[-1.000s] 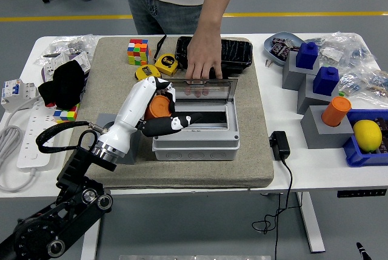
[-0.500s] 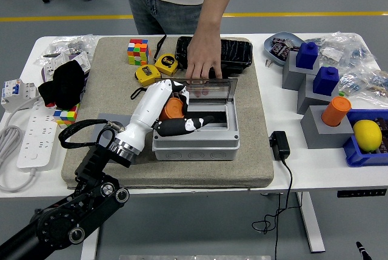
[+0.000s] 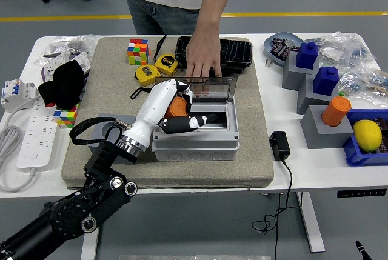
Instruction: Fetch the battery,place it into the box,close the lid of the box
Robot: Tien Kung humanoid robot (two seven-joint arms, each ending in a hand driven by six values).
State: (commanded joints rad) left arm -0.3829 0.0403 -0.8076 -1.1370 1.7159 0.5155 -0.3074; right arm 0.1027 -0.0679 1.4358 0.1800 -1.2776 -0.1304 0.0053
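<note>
My left hand [image 3: 182, 111] reaches in from the lower left with its fingers curled around one orange battery [image 3: 176, 108], holding it over the left end of the open compartment of the single grey box [image 3: 194, 136]; only one black finger stretches rightward across the opening. The box sits on a tan mat [image 3: 115, 90], and its clear lid [image 3: 209, 89] stands upright along the far side. One person's hand [image 3: 203, 59] presses down at the lid's top edge from the far side of the table. My right hand does not appear. On the mat behind the box I count two yellow tape measures [image 3: 155, 69], one colour cube [image 3: 137, 51] and one black tray [image 3: 224, 51]. A second colour cube [image 3: 65, 113] lies at the mat's left edge. On the right side stand two blue blocks [image 3: 316, 66], one orange cylinder [image 3: 336, 110] and one lemon [image 3: 367, 134].
</note>
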